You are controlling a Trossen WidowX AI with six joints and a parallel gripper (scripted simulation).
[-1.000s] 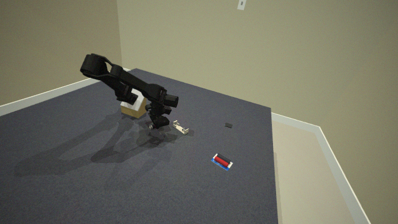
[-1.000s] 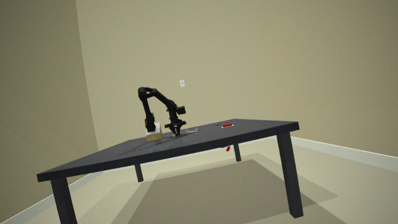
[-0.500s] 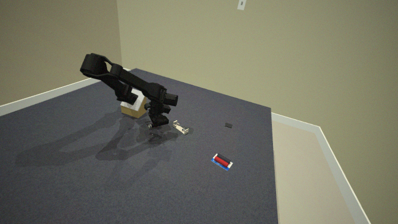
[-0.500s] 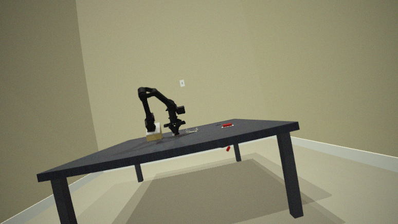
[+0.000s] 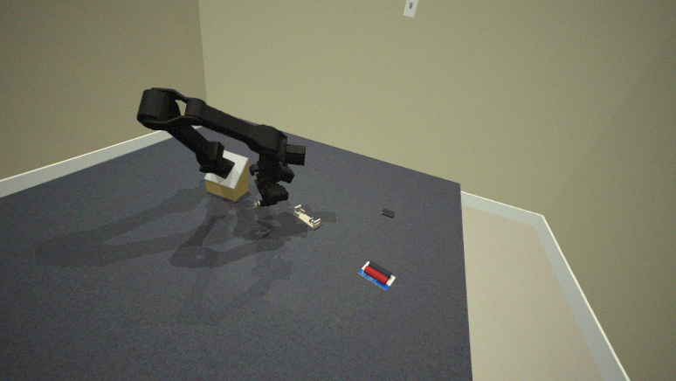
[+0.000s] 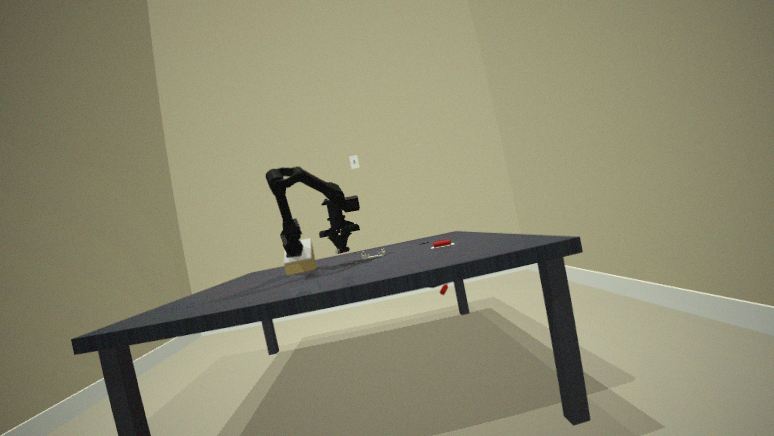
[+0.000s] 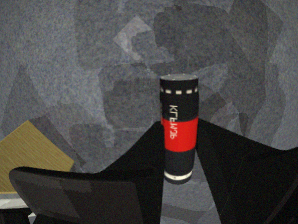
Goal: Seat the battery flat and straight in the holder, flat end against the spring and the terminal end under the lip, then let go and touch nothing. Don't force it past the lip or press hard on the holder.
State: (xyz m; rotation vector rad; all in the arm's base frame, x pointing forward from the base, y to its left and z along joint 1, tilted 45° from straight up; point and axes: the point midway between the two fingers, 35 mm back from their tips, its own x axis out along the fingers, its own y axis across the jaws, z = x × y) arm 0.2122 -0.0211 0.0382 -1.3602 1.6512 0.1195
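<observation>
My gripper [image 5: 265,204] [image 6: 342,250] [image 7: 177,126] is shut on the black battery with the red band [image 7: 180,136] and holds it a little above the table. In the wrist view it lies lengthwise between the fingers, its grey end face at the top and a pale ring at the bottom. Only one end of the battery [image 5: 258,204] shows in the top view. The cream holder [image 5: 306,218] [image 6: 373,256] stands on the table just right of the gripper, its two raised ends apart and nothing seen in it. Its spring and lip are too small to tell apart.
A box with a sloped white top [image 5: 226,192] [image 6: 300,267] [image 7: 30,160] stands beside the arm's base. A small black flat piece [image 5: 388,213] lies beyond the holder. A blue-based unit [image 5: 387,286] bears red and black cylinders, nearer the top camera. A red object [image 6: 443,289] shows below the table.
</observation>
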